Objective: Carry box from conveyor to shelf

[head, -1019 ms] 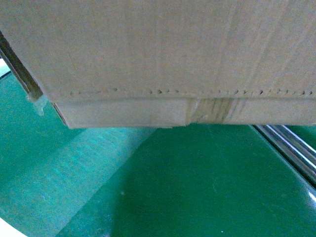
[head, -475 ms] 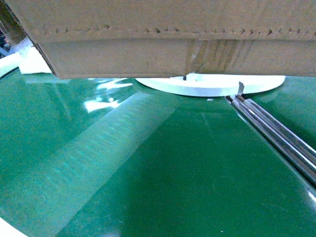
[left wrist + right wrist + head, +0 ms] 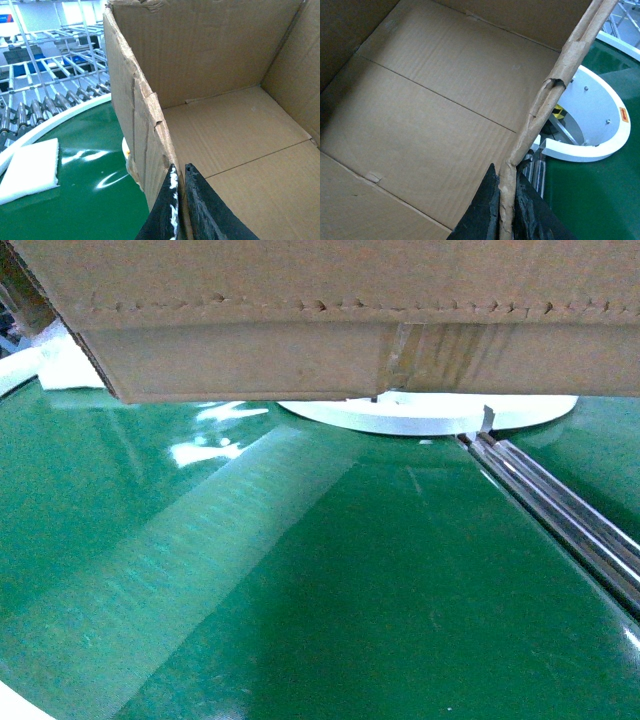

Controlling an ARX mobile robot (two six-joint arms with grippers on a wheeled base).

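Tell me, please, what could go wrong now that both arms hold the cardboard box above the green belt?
1. Each gripper, left and right, pinches only a thin wall of the cardboard box; those ragged, creased top edges might bend or tear.
2. The box hangs just above the conveyor, near the metal rail and white hub, so it could catch there.
3. The box fills the top of the head view, hiding whatever lies ahead.

the left claw has two flat black fingers tapering to points, one edge flecked with white. the right claw has similar matte black, wedge-shaped fingers.
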